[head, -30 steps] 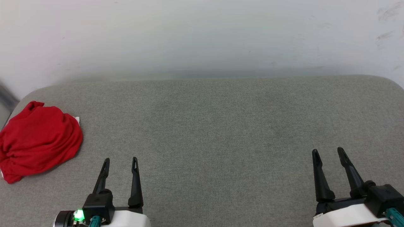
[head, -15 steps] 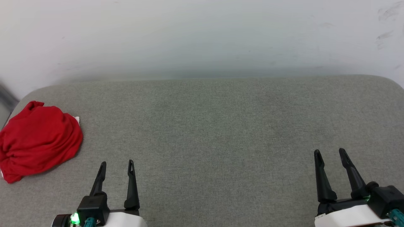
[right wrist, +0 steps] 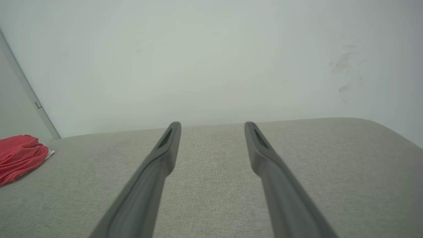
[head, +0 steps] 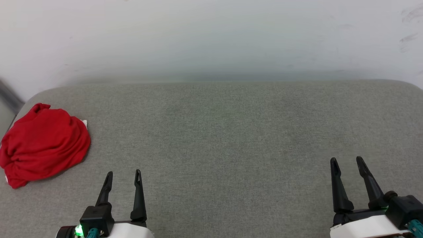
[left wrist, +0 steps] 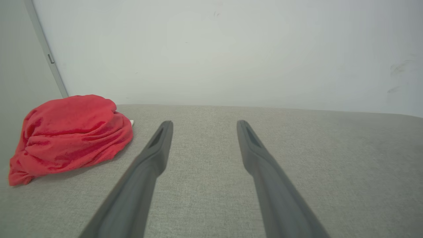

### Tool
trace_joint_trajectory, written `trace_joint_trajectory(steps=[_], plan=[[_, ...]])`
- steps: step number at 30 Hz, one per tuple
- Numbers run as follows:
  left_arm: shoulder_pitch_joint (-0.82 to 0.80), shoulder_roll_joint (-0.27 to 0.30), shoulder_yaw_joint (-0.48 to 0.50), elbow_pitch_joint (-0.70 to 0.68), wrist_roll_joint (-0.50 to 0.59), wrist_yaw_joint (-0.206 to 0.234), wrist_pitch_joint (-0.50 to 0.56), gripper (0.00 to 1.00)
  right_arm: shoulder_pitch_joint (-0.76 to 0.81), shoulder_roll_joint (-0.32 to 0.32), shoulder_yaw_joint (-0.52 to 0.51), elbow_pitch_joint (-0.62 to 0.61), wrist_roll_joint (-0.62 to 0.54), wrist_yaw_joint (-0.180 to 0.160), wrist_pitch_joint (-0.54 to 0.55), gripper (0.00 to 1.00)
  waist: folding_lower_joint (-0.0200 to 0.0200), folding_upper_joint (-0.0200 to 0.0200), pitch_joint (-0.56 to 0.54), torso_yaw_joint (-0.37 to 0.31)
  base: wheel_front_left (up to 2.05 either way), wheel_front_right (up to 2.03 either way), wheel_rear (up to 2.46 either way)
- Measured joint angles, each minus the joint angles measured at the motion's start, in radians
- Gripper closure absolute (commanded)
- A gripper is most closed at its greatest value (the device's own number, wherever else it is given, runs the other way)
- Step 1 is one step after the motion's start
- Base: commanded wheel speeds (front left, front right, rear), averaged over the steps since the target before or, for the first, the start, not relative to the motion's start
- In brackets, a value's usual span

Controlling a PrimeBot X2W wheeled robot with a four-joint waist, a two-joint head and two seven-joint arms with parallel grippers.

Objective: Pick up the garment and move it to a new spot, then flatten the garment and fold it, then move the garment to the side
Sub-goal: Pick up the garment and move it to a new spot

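The red garment point(head: 43, 143) lies in a crumpled heap at the far left end of the grey cushion point(head: 231, 138), with a tiny bit of white poking out at its edge. The left gripper point(head: 123, 176) sits low near the front, just right of the heap, not touching it, its two fingers spread apart and holding nothing. The right gripper point(head: 347, 162) is far off on the other side, fingers spread and holding nothing too.

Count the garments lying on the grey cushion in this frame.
1. The red garment lies bunched in a heap at the left end of the grey cushion, ahead and left of the open left pincer. Another piece folded inside the heap cannot be ruled out.
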Motion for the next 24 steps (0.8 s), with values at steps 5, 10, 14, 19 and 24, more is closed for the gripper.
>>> trace_joint_trajectory(steps=[5,10,14,19,24], plan=[[-0.001,0.000,0.001,0.003,-0.001,0.001,0.000,0.00,0.005,0.000,0.001,-0.001,0.000,0.000,0.000,0.00,0.0000,0.0000,0.001,0.025,0.00,0.00,0.00],[-0.003,0.000,0.005,0.006,-0.003,0.000,0.000,0.00,0.010,0.000,0.003,-0.005,0.000,0.000,0.000,0.00,0.0000,0.0000,0.002,0.065,0.00,0.00,0.00],[-0.005,0.000,0.011,0.008,-0.006,0.001,0.000,0.00,0.019,0.000,0.007,-0.007,-0.004,0.000,0.000,0.00,0.0000,0.0000,0.003,0.109,0.00,0.00,0.00],[-0.005,0.000,0.021,0.010,-0.009,0.007,0.000,0.00,0.021,0.000,0.011,-0.011,-0.008,0.000,0.000,0.00,-0.0001,-0.0001,0.004,0.176,0.00,0.00,0.00],[-0.005,0.000,0.033,0.011,-0.016,0.008,0.000,0.00,0.024,0.001,0.018,-0.015,-0.012,0.000,0.000,0.00,0.0000,0.0000,0.005,0.247,0.00,0.00,0.00]])
